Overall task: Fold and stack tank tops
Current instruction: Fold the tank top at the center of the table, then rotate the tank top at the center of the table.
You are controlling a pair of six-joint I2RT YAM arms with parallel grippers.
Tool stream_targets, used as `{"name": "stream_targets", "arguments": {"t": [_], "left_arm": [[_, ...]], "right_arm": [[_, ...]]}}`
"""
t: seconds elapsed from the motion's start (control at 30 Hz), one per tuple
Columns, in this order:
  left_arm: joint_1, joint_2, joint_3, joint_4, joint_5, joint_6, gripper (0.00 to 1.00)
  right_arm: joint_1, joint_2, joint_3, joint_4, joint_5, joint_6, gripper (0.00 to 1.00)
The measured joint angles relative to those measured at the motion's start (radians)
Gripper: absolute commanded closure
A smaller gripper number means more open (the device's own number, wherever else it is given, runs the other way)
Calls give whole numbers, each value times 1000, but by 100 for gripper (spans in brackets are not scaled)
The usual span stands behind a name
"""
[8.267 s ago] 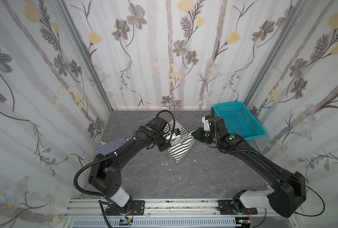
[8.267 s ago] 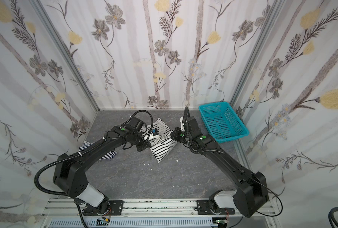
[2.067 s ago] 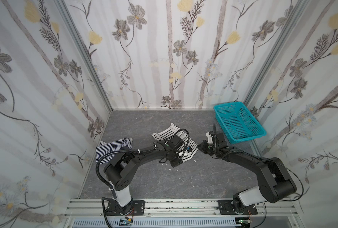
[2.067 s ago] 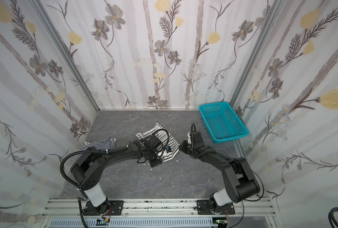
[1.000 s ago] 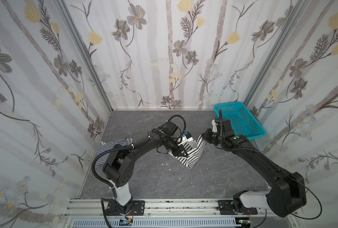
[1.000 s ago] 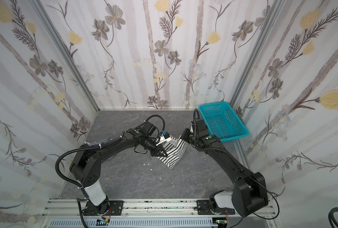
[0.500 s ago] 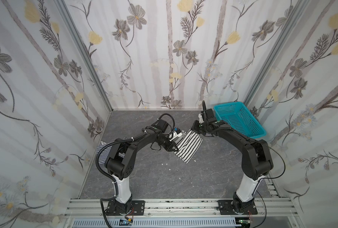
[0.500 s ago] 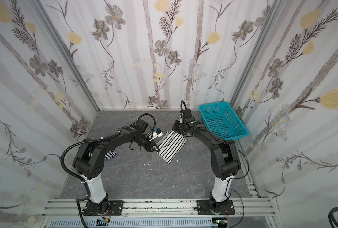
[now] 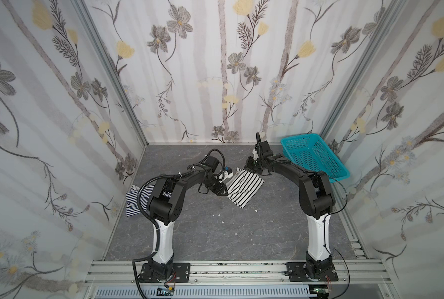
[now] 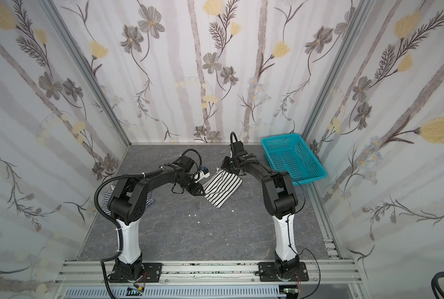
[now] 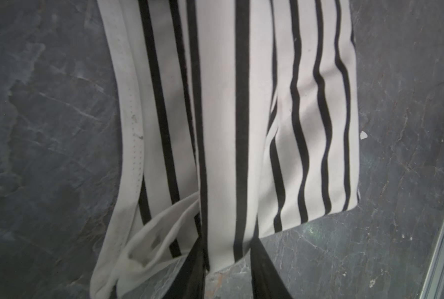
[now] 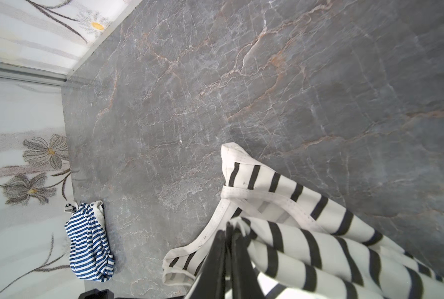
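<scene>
"Much room to work in?"

"Plenty. The table (image 9: 215, 233) lies open toward the near rail. The teal basket (image 9: 311, 158) sits in the far right corner, close to the walls."

"The tops?"

"The wide-striped tank top (image 9: 244, 185) is folded mid-table between the arms. It's soft and light and will likely slump, so I'd take it by hems or corners. The navy-striped tank top (image 9: 134, 204) is bunched by the left wall."

"Grippers?"

"The left gripper (image 9: 222, 190) has its jaws parted around the cloth's edge. The right gripper (image 12: 228, 233) is nearly closed at a corner; it's holding the cloth."
</scene>
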Motion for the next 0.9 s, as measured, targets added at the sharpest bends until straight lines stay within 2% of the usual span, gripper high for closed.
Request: {"name": "stream_targets", "arguments": {"t": [0.1,0.2,0.3,0.53,0.73,0.9], "left_arm": [[0,3,0,5,-34,-5,66],[-1,-2,0,14,-64,-19,66],[-5,-13,-2,31,-104,-27,66],[-23,-14,-3,63,-183,-49,67],[-36,1,10,93,-262,-69,68],[-37,39,46,104,-335,-70,69]], "right_arm": [[-6,0,1,7,-7,-8,56],[-5,-43,-47,34,-15,-19,54],[3,-106,-116,60,-23,-21,60],[19,-99,-155,101,-37,-21,93],[17,-35,-152,137,-52,-17,96],[6,16,-117,160,-64,-3,95]]}}
